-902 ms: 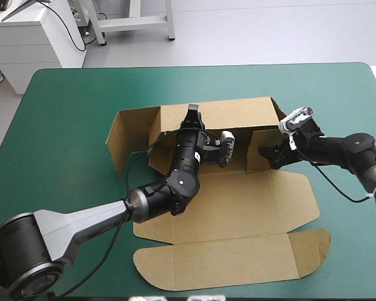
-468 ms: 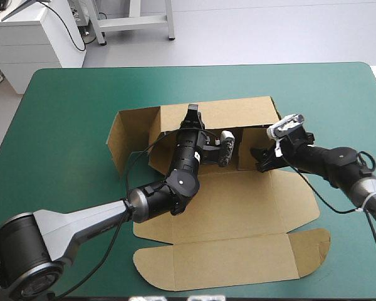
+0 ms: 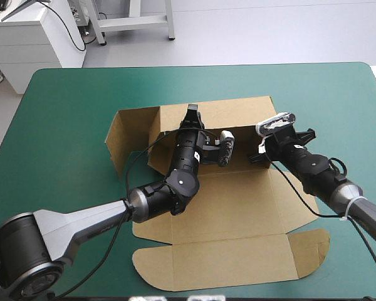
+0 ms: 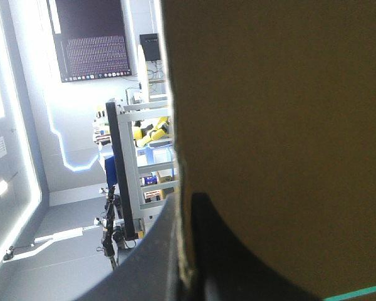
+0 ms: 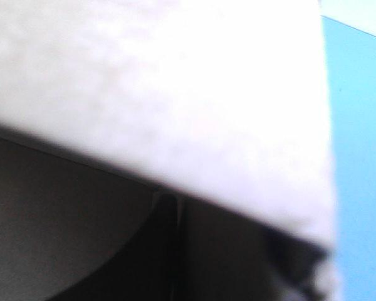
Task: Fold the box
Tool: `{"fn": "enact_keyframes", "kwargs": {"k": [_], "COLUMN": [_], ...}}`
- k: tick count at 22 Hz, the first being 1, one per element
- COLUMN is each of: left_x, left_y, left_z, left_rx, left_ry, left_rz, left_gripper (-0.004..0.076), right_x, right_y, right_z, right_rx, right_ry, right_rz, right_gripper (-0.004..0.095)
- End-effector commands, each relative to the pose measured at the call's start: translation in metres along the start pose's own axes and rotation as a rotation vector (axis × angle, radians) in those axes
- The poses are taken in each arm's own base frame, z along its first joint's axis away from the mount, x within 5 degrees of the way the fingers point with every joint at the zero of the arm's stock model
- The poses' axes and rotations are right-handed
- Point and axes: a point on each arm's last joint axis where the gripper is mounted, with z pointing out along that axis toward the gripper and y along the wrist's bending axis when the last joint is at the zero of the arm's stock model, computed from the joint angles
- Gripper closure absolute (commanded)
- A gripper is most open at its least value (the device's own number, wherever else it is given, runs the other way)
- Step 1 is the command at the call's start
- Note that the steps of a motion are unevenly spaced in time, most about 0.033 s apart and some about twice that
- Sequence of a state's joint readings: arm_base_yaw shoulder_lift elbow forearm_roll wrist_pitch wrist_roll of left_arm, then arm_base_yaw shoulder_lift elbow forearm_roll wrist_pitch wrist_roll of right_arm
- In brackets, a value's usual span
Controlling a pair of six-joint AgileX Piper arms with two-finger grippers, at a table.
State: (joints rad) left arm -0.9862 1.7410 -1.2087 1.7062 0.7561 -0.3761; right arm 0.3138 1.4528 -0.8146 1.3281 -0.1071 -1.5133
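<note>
Brown board, the box [image 3: 238,207] sits mid-tabletop [image 3: 69,103] with its far wall raised and its lid flat toward the near edge. My left claw [image 3: 192,114] is clamped on that wall's rim. My right claw [image 3: 259,155] is pinched almost closed on the right inner flap.

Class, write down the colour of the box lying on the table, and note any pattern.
Plain brown, no print. The box shows best in the high view.

High view bright and even under overhead light, worktop [image 3: 69,100] matte, soft shadows on the box [image 3: 238,213], left wrist view backlit, box wall in deep shade against strong light behind, right wrist view's box wall bleached white by glare, dark beneath.
</note>
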Motion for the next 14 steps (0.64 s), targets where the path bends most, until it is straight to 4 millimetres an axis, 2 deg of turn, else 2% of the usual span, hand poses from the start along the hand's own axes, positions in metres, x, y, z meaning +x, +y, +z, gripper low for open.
{"fn": "enact_keyframes", "kwargs": {"k": [1, 6, 8, 9, 10, 11, 13, 14], "left_x": [0.0009, 0.0012, 0.0013, 0.0013, 0.0013, 0.0008, -0.001, -0.0015], "left_y": [0.0261, 0.0264, 0.0262, 0.0262, 0.0262, 0.0261, 0.0252, 0.0247], "left_z": [-0.0101, -0.0101, -0.01, -0.01, -0.01, -0.0101, -0.0101, -0.0105], "left_rx": [-0.095, -0.099, -0.096, -0.096, -0.096, -0.095, -0.086, -0.08], "left_ry": [-0.038, -0.035, -0.034, -0.034, -0.034, -0.04, -0.059, -0.06], "left_rz": [0.016, 0.02, 0.017, 0.013, 0.012, 0.014, 0.014, 0.006], "left_gripper": [0.0731, 0.0706, 0.0595, 0.0465, 0.0409, 0.0307, 0.0241, 0.0232], "right_x": [-0.0161, -0.0161, -0.0161, -0.0167, -0.0167, -0.0174, -0.0174, -0.0174], "right_y": [0.0015, 0.0015, 0.0015, 0.0013, 0.0013, 0.0012, 0.001, 0.0009], "right_z": [-0.011, -0.011, -0.011, -0.0111, -0.0111, -0.0112, -0.0112, -0.0112], "right_rx": [-0.029, -0.029, -0.029, -0.029, -0.029, -0.028, -0.026, -0.024], "right_ry": [-0.062, -0.062, -0.062, -0.064, -0.064, -0.066, -0.066, -0.066], "right_rz": [-0.012, -0.012, -0.012, -0.011, -0.011, -0.011, -0.011, -0.011], "right_gripper": [0.0929, 0.0929, 0.0929, 0.0929, 0.0929, 0.0929, 0.0929, 0.0929]}}
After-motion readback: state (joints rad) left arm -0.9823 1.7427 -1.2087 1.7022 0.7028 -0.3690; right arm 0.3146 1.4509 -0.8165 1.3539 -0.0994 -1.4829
